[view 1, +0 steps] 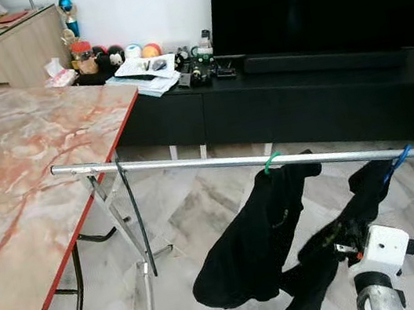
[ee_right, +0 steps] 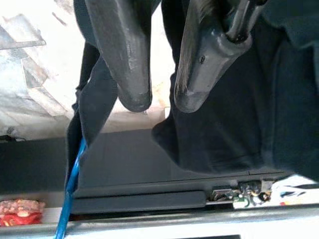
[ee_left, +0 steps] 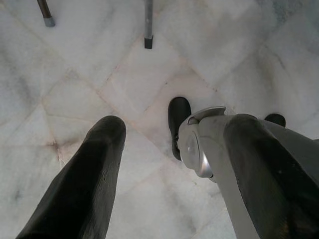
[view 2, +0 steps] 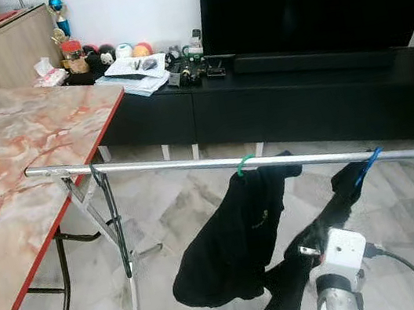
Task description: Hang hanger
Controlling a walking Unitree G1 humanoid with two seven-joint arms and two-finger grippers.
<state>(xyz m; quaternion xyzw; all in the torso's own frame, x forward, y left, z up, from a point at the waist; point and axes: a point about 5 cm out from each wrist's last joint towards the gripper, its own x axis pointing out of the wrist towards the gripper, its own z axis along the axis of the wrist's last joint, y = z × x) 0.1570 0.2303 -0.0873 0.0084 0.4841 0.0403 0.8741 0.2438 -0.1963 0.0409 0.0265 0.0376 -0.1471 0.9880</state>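
Rail [view 1: 208, 163]: 2 garments; right gripper [ee_right: 162, 102] below blue hanger [view 1: 399, 160].

Marble floor [view 1: 215, 201], marble-top table [view 1: 19, 170] (red edge), black TV unit [view 1: 301, 99].

Free rail [view 1: 192, 163] left of garments [view 1: 260, 233]

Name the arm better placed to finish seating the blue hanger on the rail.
Right. The right gripper is raised by the dark garment under the blue hanger, whose hook already sits on the rail. The left gripper points down at the floor, away from the rail.
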